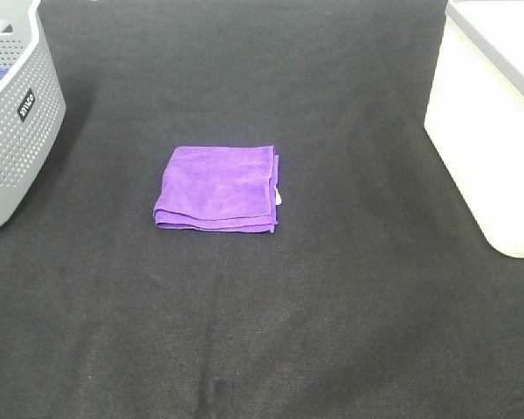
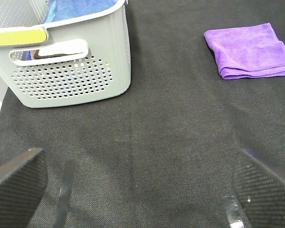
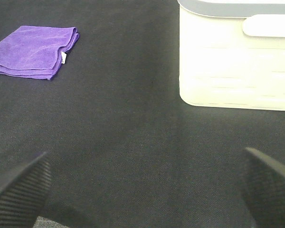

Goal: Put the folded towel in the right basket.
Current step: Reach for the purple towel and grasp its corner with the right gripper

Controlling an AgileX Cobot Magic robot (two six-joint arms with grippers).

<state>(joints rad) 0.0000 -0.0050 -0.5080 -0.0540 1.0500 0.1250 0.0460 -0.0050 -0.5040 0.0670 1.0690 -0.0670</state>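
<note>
A folded purple towel lies flat on the dark table mat, a little left of the middle. It also shows in the left wrist view and in the right wrist view. The right basket is cream-white and stands at the right edge; the right wrist view shows its wall. My left gripper is open and empty above the bare mat, well short of the towel. My right gripper is open and empty above the mat, between towel and basket. Neither gripper shows in the high view.
A grey perforated basket stands at the left edge, with blue cloth inside it. The dark mat covers the whole table.
</note>
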